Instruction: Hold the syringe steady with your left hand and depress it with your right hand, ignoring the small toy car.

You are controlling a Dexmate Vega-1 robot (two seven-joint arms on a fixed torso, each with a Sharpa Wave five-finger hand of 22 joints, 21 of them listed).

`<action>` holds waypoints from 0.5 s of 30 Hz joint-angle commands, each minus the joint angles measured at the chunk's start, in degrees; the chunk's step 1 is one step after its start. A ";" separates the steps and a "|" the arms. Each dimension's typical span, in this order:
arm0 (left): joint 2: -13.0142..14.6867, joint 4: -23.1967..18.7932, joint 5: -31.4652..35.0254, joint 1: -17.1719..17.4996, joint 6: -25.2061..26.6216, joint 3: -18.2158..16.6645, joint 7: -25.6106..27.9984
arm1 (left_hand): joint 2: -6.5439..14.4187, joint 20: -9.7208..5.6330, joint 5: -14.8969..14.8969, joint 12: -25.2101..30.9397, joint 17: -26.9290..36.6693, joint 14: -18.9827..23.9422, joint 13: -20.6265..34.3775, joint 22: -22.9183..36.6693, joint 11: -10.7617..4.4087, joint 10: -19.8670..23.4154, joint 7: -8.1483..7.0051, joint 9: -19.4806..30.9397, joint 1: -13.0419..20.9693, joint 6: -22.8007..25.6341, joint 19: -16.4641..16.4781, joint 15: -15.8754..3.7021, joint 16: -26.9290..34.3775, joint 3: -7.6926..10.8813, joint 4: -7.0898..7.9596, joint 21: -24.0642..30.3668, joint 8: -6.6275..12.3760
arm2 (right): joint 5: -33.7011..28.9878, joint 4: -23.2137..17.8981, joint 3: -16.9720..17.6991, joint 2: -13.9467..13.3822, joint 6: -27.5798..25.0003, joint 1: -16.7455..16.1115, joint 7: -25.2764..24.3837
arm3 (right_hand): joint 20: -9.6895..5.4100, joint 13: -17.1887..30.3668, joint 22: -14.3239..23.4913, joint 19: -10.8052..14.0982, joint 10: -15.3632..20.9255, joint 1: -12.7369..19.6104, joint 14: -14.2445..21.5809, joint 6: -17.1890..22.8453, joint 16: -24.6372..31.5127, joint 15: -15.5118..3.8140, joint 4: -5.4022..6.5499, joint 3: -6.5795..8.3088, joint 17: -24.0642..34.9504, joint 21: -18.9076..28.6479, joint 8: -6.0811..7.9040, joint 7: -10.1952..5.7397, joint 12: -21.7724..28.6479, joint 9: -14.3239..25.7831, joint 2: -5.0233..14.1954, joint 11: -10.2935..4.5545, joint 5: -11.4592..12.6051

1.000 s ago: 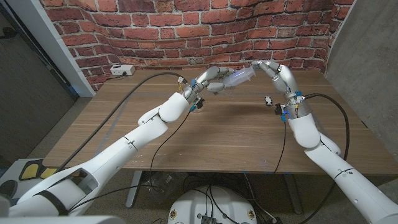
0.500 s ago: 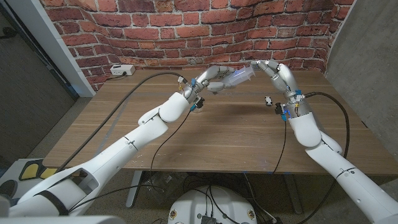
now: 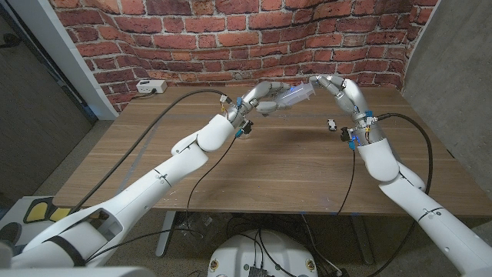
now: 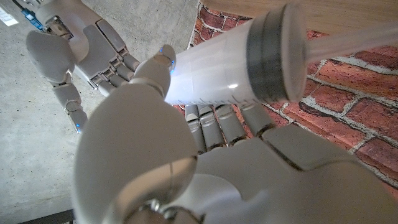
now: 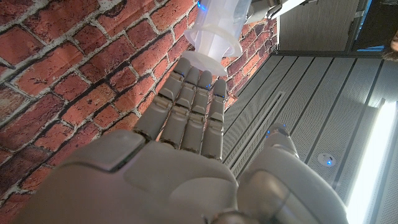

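Up above the wooden table [image 3: 254, 165], the left hand [image 3: 261, 98] grips the syringe [image 3: 296, 95] barrel in mid-air while the right hand [image 3: 338, 91], holding nothing, sets its fingertips [image 5: 198, 74] on the plunger end. An off-axis push could twist the syringe loose.

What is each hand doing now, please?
Left hand: grips the syringe barrel, raised above the table.
Right hand: fingertips against the syringe's plunger end.
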 commanded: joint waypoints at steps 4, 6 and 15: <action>-0.45 1.11 -0.47 -0.80 -0.42 0.34 -0.53 | 1.96 0.20 0.27 0.29 0.07 0.19 0.17 0.08 -0.49 0.23 0.16 0.26 -1.86 0.17 -0.20 -1.61 0.16 3.98 3.39 -0.18 0.31 | 0.27 0.02 -0.45 -0.20 -0.42 0.37 0.27 | -1.46 0.27 0.18 2.06 0.73 0.31 0.66 0.76 -0.29 -0.15 0.10 0.19 0.05 0.32 0.00 0.03 -0.37 0.20 0.24 -0.07 -0.18; -0.47 1.20 -0.52 -0.84 -0.38 0.36 -0.60 | 1.96 0.18 0.27 0.27 0.07 0.19 0.17 0.08 -0.48 0.19 0.15 0.26 -1.88 0.15 -0.20 -1.63 0.16 3.99 3.39 -0.19 0.31 | 0.15 -0.01 -0.37 -0.17 -0.52 0.38 0.09 | -1.46 0.27 0.18 2.10 0.75 0.31 0.65 0.79 -0.31 -0.18 0.11 0.19 0.05 0.32 -0.01 -0.06 -0.38 0.20 0.25 -0.03 -0.18; -0.43 1.16 -0.57 -0.80 -0.01 0.35 -0.63 | 1.93 0.22 0.26 0.24 0.06 0.15 0.17 0.09 -0.24 0.10 0.13 0.25 -1.97 0.20 -0.27 -1.67 0.14 4.12 3.38 -0.26 0.33 | -0.17 -0.38 0.09 -0.18 -1.00 0.20 -0.64 | -1.53 0.28 0.19 2.03 0.69 0.30 0.58 0.61 -0.43 -0.23 0.14 0.18 0.06 0.20 -0.18 -0.07 -0.53 0.21 0.27 -0.04 -0.19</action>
